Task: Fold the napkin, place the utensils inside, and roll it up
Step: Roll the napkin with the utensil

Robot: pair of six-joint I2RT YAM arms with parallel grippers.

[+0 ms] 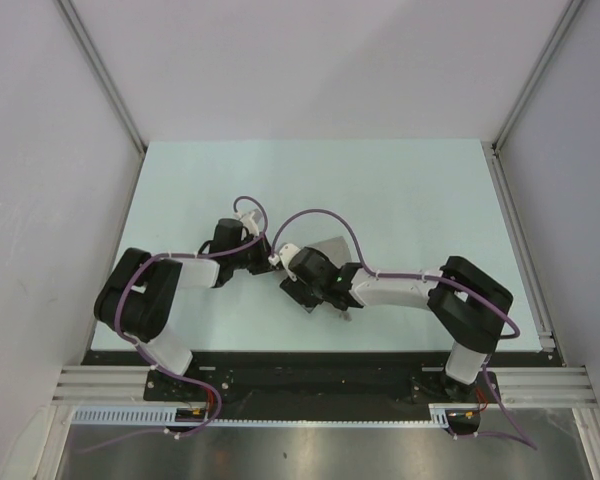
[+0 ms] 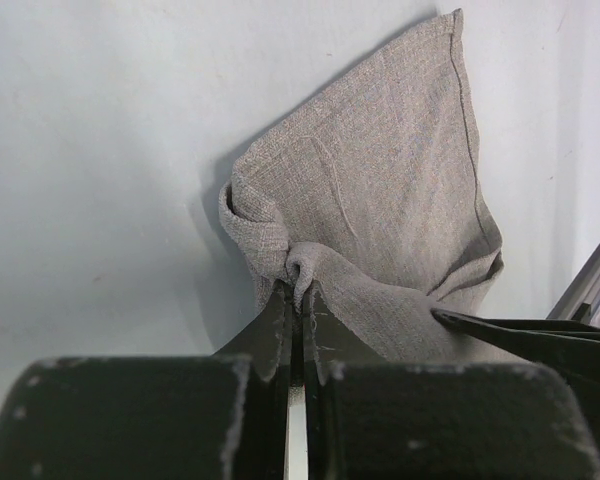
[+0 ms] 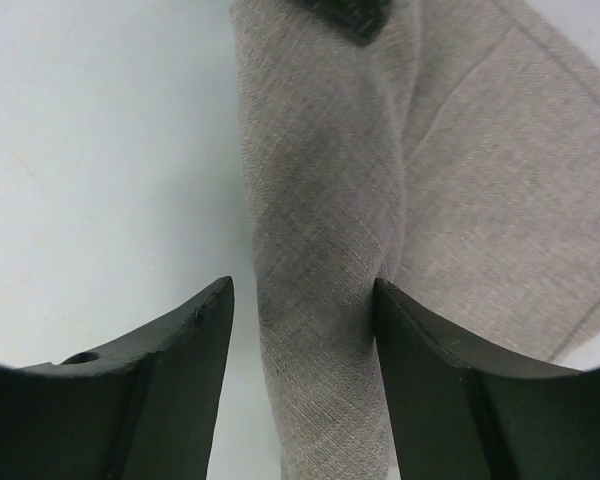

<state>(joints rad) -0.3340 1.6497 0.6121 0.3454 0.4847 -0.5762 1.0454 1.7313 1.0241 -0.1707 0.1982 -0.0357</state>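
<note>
Grey napkin (image 2: pixel 380 200) bunched near the middle of the table (image 1: pixel 400 190), left end effector (image 2: pixel 296 295) pinched tight on a gathered fold, right end effector (image 3: pixel 302 300) jaws apart, straddling a rolled fold

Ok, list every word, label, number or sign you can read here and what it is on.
None can be read.
The napkin is plain grey cloth, no print or tag showing.
The left hand and right hand show bare black fingers, unmarked.
The table carries no lettering.
Small coloured bits by the arm bases in the top view are too small to tell.
</note>
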